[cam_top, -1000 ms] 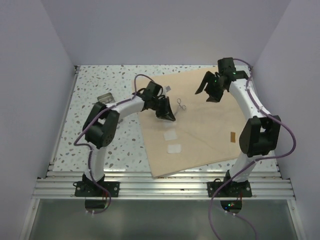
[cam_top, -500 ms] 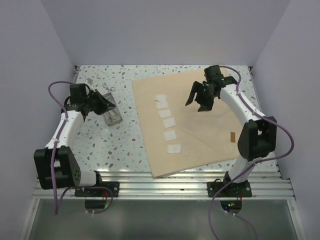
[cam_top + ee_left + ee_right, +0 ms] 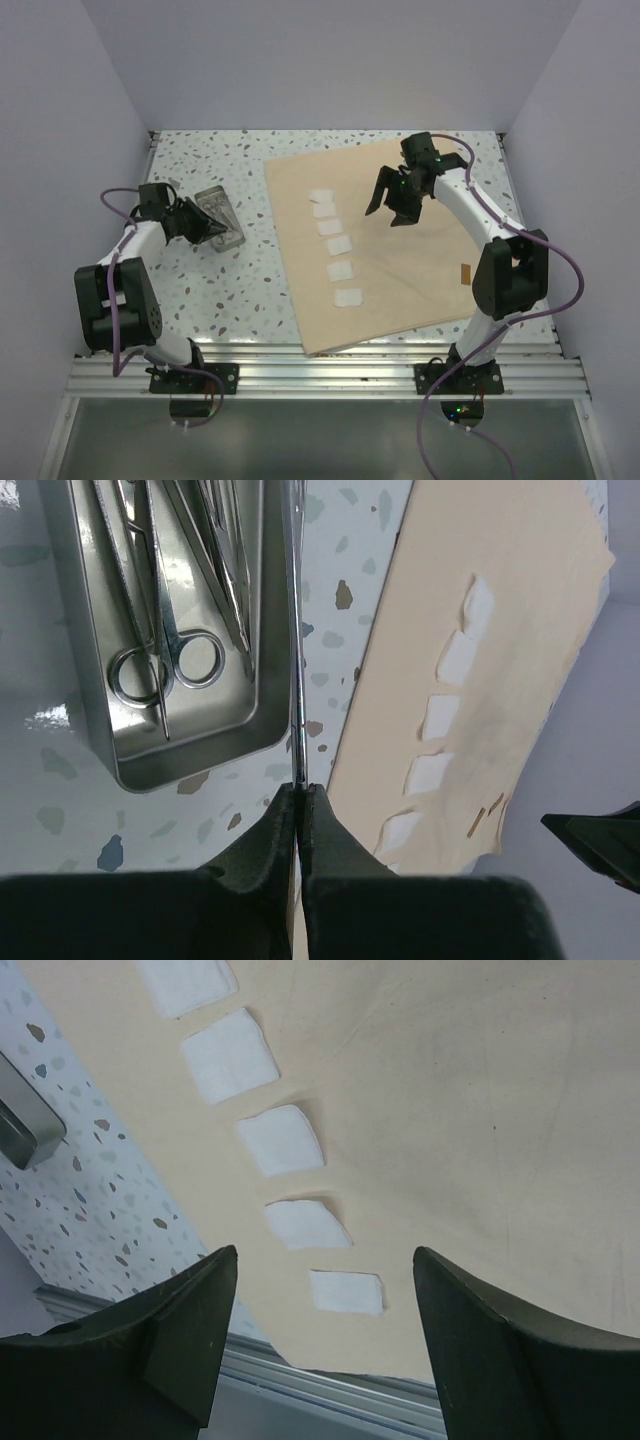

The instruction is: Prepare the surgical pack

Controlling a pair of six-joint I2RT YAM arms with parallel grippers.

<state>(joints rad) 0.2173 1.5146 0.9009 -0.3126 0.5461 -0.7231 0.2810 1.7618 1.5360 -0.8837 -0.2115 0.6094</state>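
White arm links (image 3: 470, 203); black joints (image 3: 510, 275); looping purple cables (image 3: 579, 275)

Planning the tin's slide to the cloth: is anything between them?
Nothing visible: only bare table between the tin and the cloth edge. Gauze squares lie in a row just inside that edge. The left gripper is shut on a steel instrument over the tin.

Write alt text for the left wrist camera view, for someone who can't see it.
The left pincer is closed on a thin metal strip seen edge-on, beside an open silver rectangular tin holding steel scissor-handled instruments. To the right, a tan cloth sheet on the speckled table carries a row of white gauze squares.
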